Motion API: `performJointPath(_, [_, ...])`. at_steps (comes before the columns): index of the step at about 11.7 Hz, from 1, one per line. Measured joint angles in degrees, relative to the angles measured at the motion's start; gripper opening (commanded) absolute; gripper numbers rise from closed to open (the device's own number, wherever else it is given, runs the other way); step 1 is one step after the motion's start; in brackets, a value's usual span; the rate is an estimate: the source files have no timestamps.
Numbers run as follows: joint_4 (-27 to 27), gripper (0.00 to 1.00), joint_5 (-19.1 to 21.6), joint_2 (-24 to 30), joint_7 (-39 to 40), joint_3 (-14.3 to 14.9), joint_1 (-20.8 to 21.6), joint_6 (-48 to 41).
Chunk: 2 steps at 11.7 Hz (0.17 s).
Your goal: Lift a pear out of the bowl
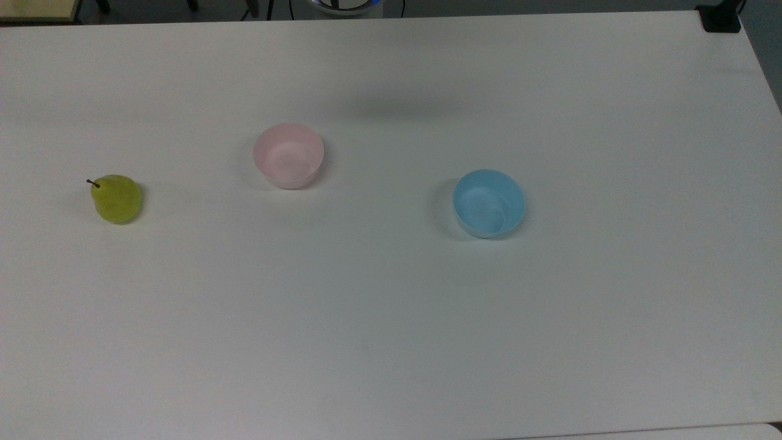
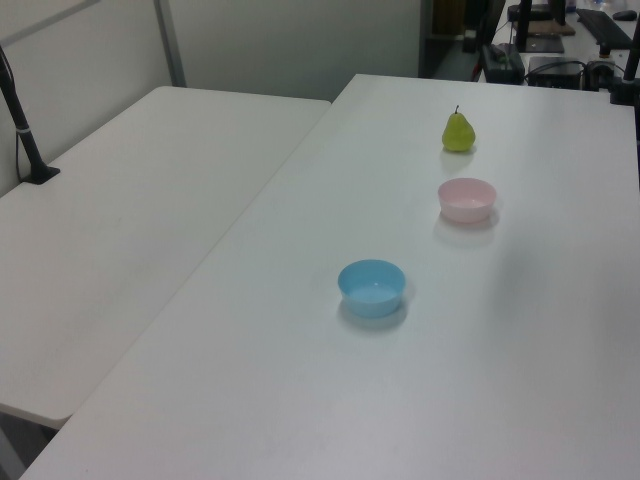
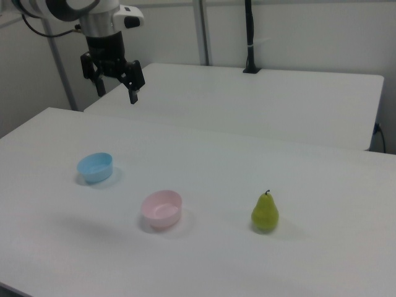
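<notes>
The pear stands upright on the table near its left edge in the top view, outside the pink bowl. The gripper hangs high, fingers wide, empty.

No readable text anywhere (bowls and table plain).

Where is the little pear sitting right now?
The pear stands upright on the white table, outside both bowls. In the top view it is far left, with the pink bowl its nearest neighbour and the blue bowl further right.
</notes>
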State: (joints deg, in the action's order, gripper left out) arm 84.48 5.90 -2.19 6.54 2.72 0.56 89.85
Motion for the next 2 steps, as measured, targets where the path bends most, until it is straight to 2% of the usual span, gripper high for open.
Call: performJointPath(2, [1.8,1.00,0.0,-0.2,0.0,0.1,1.2,1.4])
